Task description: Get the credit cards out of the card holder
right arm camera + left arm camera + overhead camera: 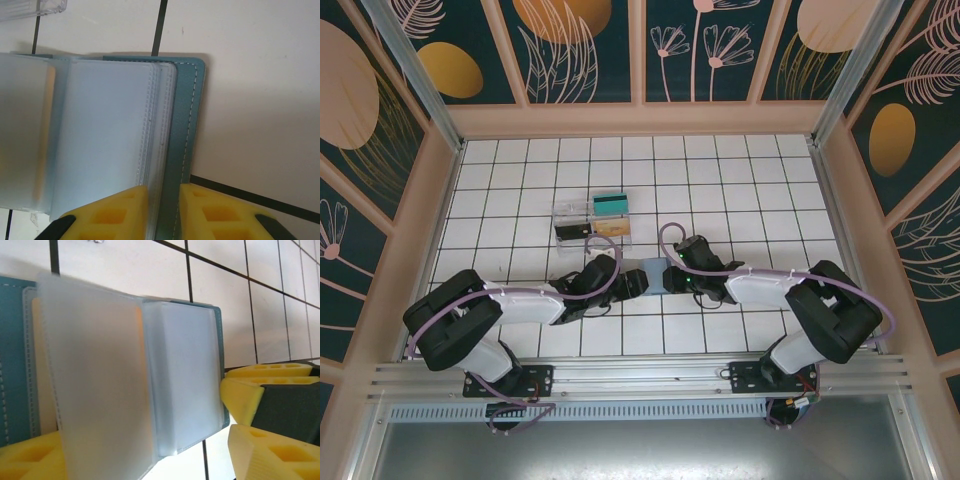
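One card holder (189, 115) | left gripper (145, 442) apart | right gripper (164, 202) part open over it

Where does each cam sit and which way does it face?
Top external: above and behind the bases, looking down at the tiled table; left arm and right arm show.
Left wrist: close over the open card holder; left gripper open at bottom.
Right wrist: looking down; right gripper part open over the holder's cover edge.
Shared: the card holder.
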{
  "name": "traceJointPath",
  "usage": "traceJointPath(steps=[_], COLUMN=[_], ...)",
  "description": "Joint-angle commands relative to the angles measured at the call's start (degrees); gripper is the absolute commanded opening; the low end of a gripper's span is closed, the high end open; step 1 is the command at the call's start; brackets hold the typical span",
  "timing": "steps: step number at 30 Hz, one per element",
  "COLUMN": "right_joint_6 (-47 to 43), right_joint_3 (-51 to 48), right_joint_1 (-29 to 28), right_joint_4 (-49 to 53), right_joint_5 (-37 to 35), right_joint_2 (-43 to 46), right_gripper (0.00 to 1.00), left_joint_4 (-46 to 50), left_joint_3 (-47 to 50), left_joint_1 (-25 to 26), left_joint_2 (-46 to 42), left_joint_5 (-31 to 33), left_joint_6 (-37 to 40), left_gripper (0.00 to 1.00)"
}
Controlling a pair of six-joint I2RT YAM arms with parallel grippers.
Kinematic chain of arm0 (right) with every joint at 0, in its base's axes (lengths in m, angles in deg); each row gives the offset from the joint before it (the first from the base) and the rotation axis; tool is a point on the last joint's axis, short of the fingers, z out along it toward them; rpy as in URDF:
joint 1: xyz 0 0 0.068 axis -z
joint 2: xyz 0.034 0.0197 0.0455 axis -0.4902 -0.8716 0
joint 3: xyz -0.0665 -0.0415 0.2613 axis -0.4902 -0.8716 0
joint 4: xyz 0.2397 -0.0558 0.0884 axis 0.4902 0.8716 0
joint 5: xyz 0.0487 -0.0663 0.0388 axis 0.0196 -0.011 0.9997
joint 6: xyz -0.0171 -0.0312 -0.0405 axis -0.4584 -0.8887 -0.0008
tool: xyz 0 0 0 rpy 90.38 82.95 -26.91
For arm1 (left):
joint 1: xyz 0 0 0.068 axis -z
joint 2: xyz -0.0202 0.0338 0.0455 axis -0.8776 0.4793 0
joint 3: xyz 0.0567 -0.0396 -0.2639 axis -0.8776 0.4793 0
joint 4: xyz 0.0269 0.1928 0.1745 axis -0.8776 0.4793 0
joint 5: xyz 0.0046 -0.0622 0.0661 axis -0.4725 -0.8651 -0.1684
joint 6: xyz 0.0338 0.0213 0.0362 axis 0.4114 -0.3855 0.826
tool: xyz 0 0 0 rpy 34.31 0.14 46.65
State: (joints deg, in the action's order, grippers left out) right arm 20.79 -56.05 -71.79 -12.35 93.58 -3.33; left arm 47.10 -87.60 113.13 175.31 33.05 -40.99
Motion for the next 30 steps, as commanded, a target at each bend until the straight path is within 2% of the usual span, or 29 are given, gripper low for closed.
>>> traceJointPath(steps=[1,10,18,30], right_joint_6=[1.0,2.3,4.7,4.9], right_joint_3=[0.6,-0.5,-4.5,-4.2], right_joint_1=[-0.5,-0.4,2.4,3.3], right_joint_4=[-0.2,-1.3,-1.7,-0.6], right_joint_5=[0.5,-0.4,-2.8,-1.5], right_joint_2=[-1.1,0.6,7.7,10.5], right_gripper=[0.24,0.24,0.25,0.25], left_joint_4=[-2.6,-7.8,-10.6,-3.0], left_joint_3=[-0.1,-4.0,-6.6,-3.5], left_joint_1=[0.3,0.9,2.4,2.2], left_joint_2=[-1.0,2.6,9.1,0.4], left_joint_5=[-1.2,-5.3,-7.3,0.8], left_joint_6=[0.9,1.3,-0.5,1.9], left_gripper=[0.71,0.57,0.48,0.45])
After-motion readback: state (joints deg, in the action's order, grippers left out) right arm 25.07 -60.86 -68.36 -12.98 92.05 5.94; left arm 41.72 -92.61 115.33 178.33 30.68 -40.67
